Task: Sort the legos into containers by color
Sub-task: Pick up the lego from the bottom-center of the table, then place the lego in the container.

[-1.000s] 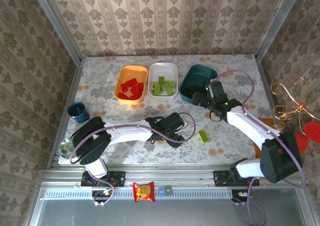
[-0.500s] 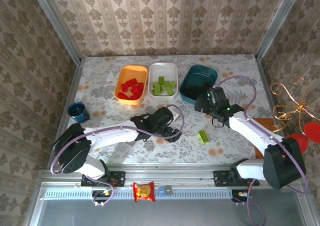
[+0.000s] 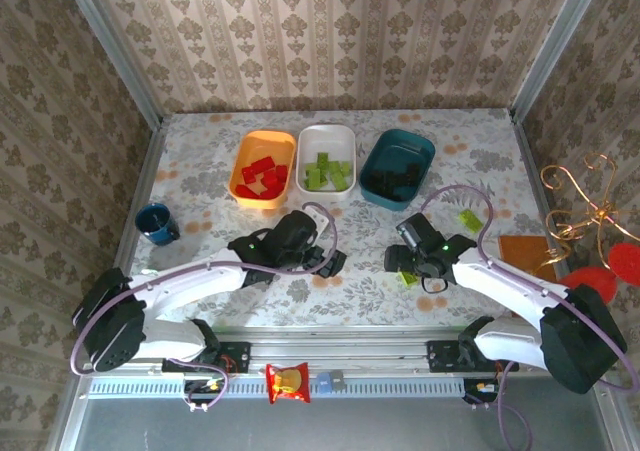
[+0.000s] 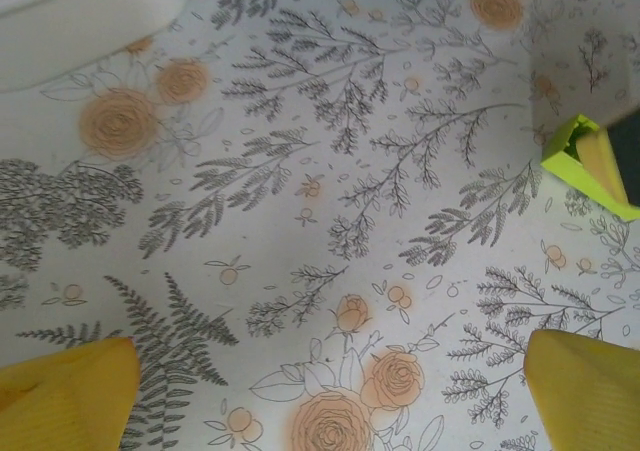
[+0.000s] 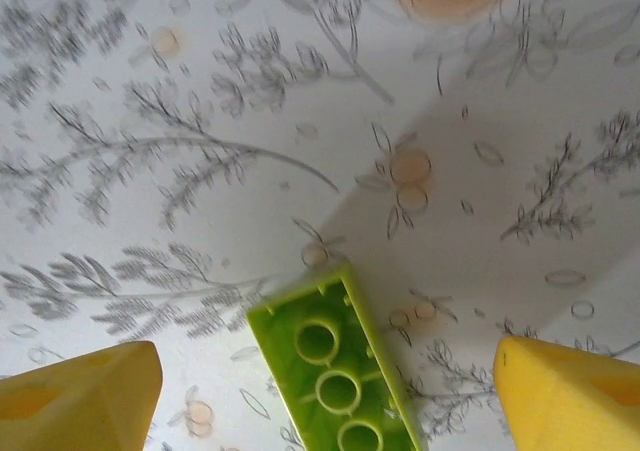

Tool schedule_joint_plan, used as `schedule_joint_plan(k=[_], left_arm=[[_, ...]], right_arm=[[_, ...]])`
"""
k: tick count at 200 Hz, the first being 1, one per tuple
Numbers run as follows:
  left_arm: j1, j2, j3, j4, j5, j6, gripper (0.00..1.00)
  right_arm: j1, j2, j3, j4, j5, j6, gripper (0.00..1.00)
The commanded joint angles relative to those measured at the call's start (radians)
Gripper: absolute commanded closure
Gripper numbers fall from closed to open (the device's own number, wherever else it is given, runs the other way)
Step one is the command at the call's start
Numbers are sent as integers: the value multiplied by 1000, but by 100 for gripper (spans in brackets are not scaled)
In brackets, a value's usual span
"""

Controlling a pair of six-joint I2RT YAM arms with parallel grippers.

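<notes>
**Bricks.** One lime green brick [image 5: 335, 371] lies on the floral table [image 3: 200, 161] with its hollow underside up. In the overhead view this brick [image 3: 408, 278] is near the front edge, well in front of the dark teal tray [image 3: 400, 138]. A second lime brick [image 3: 470, 221] lies loose farther right, apart from the first.

**Right gripper.** The right gripper [image 5: 325, 396] is positioned over the underside-up brick. Its yellow fingertips [image 5: 80, 396] stand wide on either side of the brick and touch neither of its sides. The brick is not gripped. Overhead, the right gripper [image 3: 403, 269] partly covers the brick.

**Left gripper.** The left gripper [image 4: 325, 386] has its fingers spread wide over bare tablecloth, with nothing between them. Its wrist view shows a lime brick [image 4: 590, 166] at the right edge and a corner of the white tray [image 4: 90, 21] at upper left. Overhead, the left gripper [image 3: 328, 263] is in front of the white tray [image 3: 325, 131].

**Trays.** Three trays stand in a row at the back.
- The orange tray [image 3: 243, 151] holds red bricks [image 3: 262, 178].
- The white tray holds lime green bricks [image 3: 327, 174].
- The dark teal tray holds black bricks [image 3: 398, 182].

**Other items.** A blue cup [image 3: 157, 223] stands at the left table edge. A red-and-yellow snack packet [image 3: 287, 381] lies on the rail in front of the arm bases.
</notes>
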Motion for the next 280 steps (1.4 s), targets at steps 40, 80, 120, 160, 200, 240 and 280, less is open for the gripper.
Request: schedule_joint_plan(k=[40, 80, 120, 160, 200, 240, 280], left_arm=[[47, -66, -53, -5, -22, -37, 0], [68, -109, -72, -15, -34, -43, 0], [83, -163, -92, -45, -75, -47, 0], [88, -242, -140, -57, -120, -77, 0], [94, -287, -159, -90, -121, -104, 0], [94, -341, -174, -133, -128, -126, 0], [93, -395, -184, -165, -141, -128, 0]], right_arm=[[65, 123, 0, -27, 7, 24, 23], [88, 173, 17, 17, -1, 3, 49], [119, 130, 117, 58, -51, -84, 67], [117, 198, 379, 93, -89, -173, 69], [80, 495, 716, 122, -101, -202, 69], [18, 787, 1064, 56, -43, -178, 64], [-3, 936, 1312, -69, -32, -180, 23]])
